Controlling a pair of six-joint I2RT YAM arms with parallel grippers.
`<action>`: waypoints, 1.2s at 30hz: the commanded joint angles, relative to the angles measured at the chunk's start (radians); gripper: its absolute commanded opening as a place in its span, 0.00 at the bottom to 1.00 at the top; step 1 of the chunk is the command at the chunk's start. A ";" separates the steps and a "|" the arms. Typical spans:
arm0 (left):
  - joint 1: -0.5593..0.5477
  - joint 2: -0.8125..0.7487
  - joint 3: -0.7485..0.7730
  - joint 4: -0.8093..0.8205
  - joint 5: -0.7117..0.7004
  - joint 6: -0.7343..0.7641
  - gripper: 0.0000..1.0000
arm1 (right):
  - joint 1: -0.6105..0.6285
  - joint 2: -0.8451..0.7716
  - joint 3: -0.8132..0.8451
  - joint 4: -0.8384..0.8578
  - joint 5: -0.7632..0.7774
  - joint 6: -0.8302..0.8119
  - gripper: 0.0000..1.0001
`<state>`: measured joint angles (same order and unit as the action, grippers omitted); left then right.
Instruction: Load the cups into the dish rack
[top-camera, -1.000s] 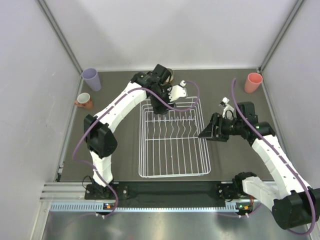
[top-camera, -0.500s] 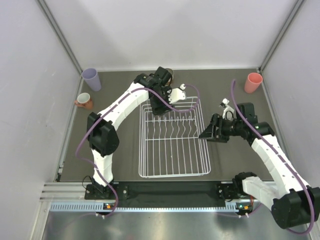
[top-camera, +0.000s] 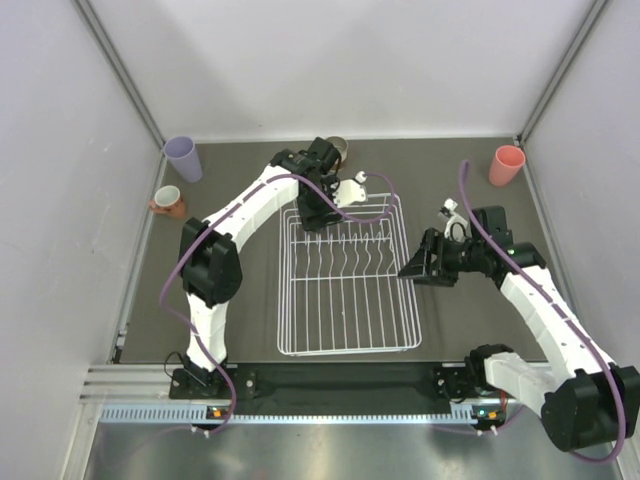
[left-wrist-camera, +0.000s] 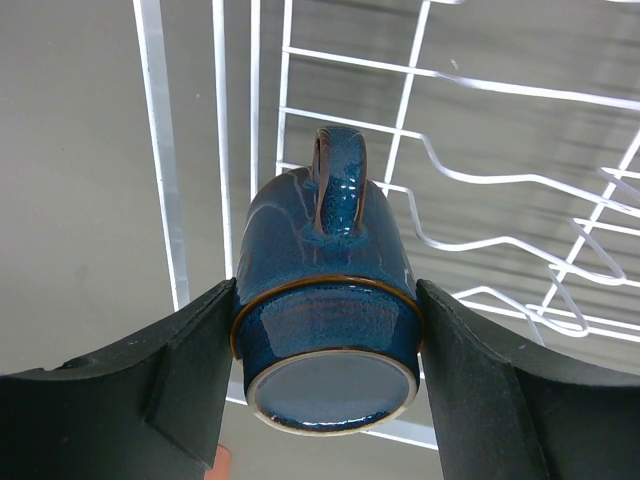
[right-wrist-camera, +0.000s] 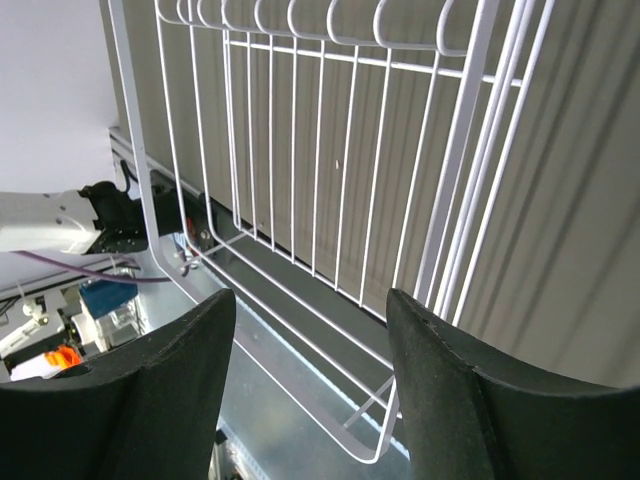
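Observation:
My left gripper (left-wrist-camera: 325, 335) is shut on the dark blue mug (left-wrist-camera: 325, 290), base toward the camera and handle pointing away, over the far left corner of the white wire dish rack (left-wrist-camera: 420, 180). In the top view the left gripper (top-camera: 314, 215) hangs over the rack (top-camera: 345, 330) and the arm hides the mug. My right gripper (top-camera: 414, 268) is open and empty beside the rack's right rim (right-wrist-camera: 470, 150). The lavender tumbler (top-camera: 183, 158) and terracotta mug (top-camera: 168, 202) stand far left. The pink tumbler (top-camera: 507, 165) stands far right. The brownish cup (top-camera: 339, 147) peeks out behind the left wrist.
Grey walls close in the table on the left, back and right. The arms' bases and a metal rail (top-camera: 330, 385) run along the near edge, just below the rack.
My left gripper with the blue mug has moved lower over the rack's far end. The right arm has not moved.

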<state>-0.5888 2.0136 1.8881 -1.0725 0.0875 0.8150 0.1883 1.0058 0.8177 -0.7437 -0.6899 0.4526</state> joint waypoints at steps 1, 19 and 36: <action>0.006 -0.001 -0.004 0.062 0.011 0.026 0.00 | -0.016 0.002 -0.006 0.040 -0.013 -0.014 0.62; 0.030 0.048 -0.018 0.086 -0.002 0.041 0.00 | -0.033 0.022 -0.028 0.055 -0.022 -0.026 0.62; 0.032 0.066 -0.044 0.115 -0.006 0.026 0.01 | -0.044 0.030 -0.042 0.066 -0.031 -0.028 0.62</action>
<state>-0.5625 2.0792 1.8572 -1.0100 0.0841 0.8356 0.1600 1.0325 0.7784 -0.7216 -0.7055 0.4450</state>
